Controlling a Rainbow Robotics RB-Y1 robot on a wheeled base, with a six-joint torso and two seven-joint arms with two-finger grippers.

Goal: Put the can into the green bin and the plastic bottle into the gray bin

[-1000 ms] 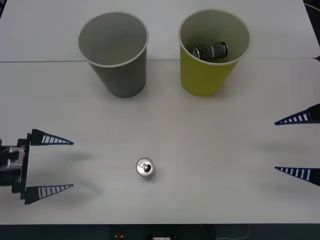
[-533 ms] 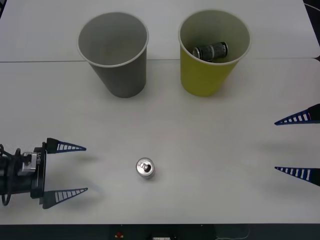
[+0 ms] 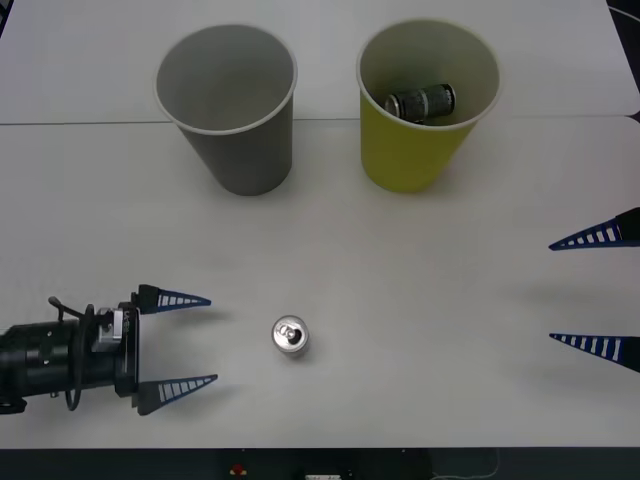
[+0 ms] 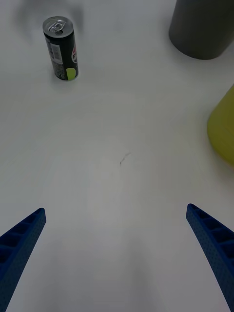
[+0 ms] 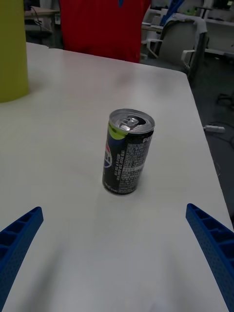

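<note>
Fingers of the left gripper (image 3: 190, 340) were spread wide, holding nothing, pointing across the surface (image 3: 400, 260) toward the can (image 3: 290, 337). Can stood upright near the front edge of the surface, just beyond the left fingertips, not touching them. In the left wrist view the can (image 5: 127, 152) stood centred ahead of the gap between the two blue ribbed fingers (image 5: 212, 246), silver top with pull tab up, dark body with small print and a blue mark. Right wrist view showed the same can (image 4: 61, 48) upright and well apart from that arm's fingers.

Green bin (image 3: 428, 105) stood upright at the back of the surface, a little right of centre, well apart from the upright can. A second dark can (image 3: 421, 102) lay on its side inside it. Gray bin (image 3: 232, 108) stood upright just left of the green bin, near it but not touching; nothing visible inside it. Both bins showed partly in the right wrist view, gray bin (image 4: 202, 29) and green bin (image 4: 222, 126).

Right gripper (image 3: 598, 291) sat at the right edge of the surface, fingers spread wide apart, holding nothing, well away from the can and bins.
</note>
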